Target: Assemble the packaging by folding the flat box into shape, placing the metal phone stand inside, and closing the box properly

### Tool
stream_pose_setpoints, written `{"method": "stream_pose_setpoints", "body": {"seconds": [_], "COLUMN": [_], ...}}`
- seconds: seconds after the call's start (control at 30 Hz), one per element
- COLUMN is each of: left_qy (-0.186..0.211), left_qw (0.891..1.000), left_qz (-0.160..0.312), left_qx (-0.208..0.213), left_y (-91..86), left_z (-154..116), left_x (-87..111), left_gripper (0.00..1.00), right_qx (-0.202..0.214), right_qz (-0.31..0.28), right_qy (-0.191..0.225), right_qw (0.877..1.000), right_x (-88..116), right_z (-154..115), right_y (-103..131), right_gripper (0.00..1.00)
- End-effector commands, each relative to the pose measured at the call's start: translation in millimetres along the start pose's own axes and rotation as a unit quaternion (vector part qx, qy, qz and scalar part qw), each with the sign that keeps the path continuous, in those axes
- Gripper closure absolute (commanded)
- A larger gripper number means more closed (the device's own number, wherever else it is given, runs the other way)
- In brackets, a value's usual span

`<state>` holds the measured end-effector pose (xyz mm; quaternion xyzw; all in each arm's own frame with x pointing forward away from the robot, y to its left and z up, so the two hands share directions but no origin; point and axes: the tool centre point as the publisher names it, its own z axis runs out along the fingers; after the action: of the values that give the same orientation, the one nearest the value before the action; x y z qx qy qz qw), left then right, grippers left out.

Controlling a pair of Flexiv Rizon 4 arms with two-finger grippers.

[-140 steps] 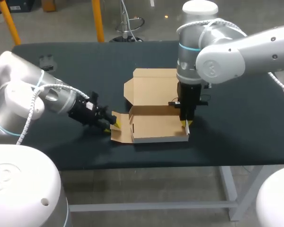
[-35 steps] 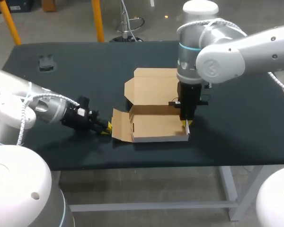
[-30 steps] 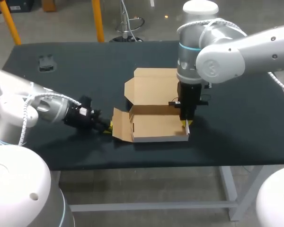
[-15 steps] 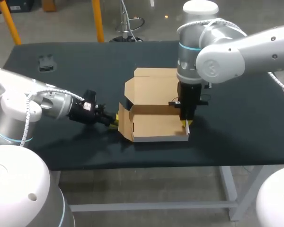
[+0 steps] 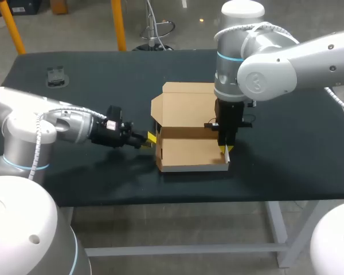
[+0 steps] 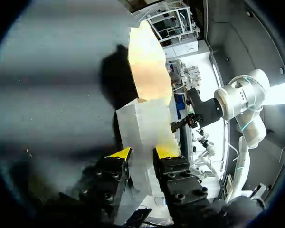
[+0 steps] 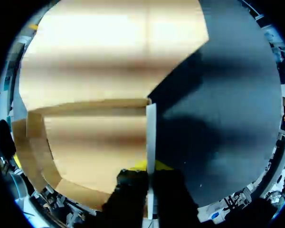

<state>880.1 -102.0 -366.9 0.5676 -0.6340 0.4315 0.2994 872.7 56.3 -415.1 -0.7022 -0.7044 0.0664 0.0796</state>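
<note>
Left wrist view has the left gripper point(image 6: 142, 153) part open against the thin, pale left side flap point(image 6: 141, 124), both yellow tips pushing on its outer face, the flap standing upright ahead of the fingers. Right wrist view has the right gripper point(image 7: 149, 167) pinched on the white-edged right side wall point(image 7: 151, 130), coming at it from above. Both panels belong to the brown cardboard box point(image 5: 190, 153), a shallow tray at the middle of the black table point(image 5: 286, 143), its broad lid panel point(image 5: 186, 106) lying open behind. The small dark flat phone stand point(image 5: 56, 75), as I take it to be, sits near the table's far left corner, well apart from the box. The risks, as I judge them: pushing the flap past upright could crease the card off its score or drag the light tray, pulling the wall out of the right fingers; letting go early would likely let an unlocked wall spring flat
</note>
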Motion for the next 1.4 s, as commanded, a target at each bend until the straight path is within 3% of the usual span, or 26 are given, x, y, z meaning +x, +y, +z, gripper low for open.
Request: {"method": "stream_pose_setpoints", "body": {"seconds": [0.03,0.37,0.57,0.73,1.03,1.4], "left_qy": [0.006,0.0,-0.003,-0.02,-0.068,-0.157], "left_qw": [1.0,0.999,0.999,0.999,0.997,0.987], "left_qz": [-0.002,-0.042,-0.048,-0.045,-0.034,-0.02], "left_qx": [0.001,-0.014,-0.019,-0.021,-0.021,-0.026], "left_y": [-0.5,-1.9,-0.9,0.1,2.1,5.7], "left_z": [6.9,14.6,16.4,18.1,20.8,29.1], "left_x": [0.1,4.0,6.7,8.5,15.4,19.8], "left_gripper": [0.66,0.66,0.55,0.54,0.55,0.53], "right_qx": [0.002,0.002,0.002,0.002,0.002,0.002], "right_qz": [0.0,0.0,0.0,0.0,0.0,0.0], "right_qy": [-0.001,-0.001,-0.001,-0.001,-0.001,-0.001], "right_qw": [1.0,1.0,1.0,1.0,1.0,1.0], "right_x": [1.0,1.0,1.0,1.0,1.0,1.0], "right_z": [-0.1,-0.1,-0.1,-0.1,-0.1,-0.1], "right_y": [0.9,0.9,0.9,0.9,0.9,0.9], "right_gripper": [1.0,1.0,1.0,1.0,1.0,1.0]}}
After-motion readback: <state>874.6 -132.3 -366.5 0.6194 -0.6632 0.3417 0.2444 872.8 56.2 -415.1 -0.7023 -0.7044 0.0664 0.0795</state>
